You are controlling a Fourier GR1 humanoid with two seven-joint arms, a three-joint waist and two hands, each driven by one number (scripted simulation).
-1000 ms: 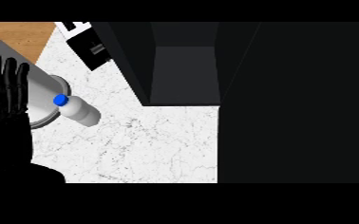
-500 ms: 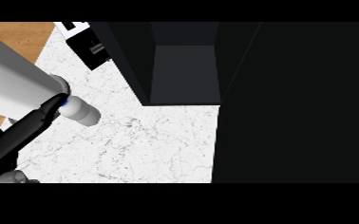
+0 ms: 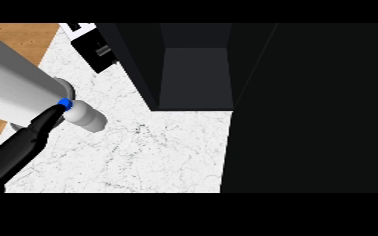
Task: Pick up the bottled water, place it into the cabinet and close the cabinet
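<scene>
- At the lower left of the frame the left hand (image 3: 26,142), black, now stretches up to the bottle's cap; a second ago it stood back at the left edge. A straight finger touches the cap, and nothing is held yet.
- The hand has swung in to the cap, so I judge the grasp is just starting.
- The white water bottle with a blue cap (image 3: 83,115) lies on the white marbled counter (image 3: 162,150), unmoved.
- Further up, the dark open cabinet (image 3: 196,80) shows nothing inside.
- The right hand is out of view.
</scene>
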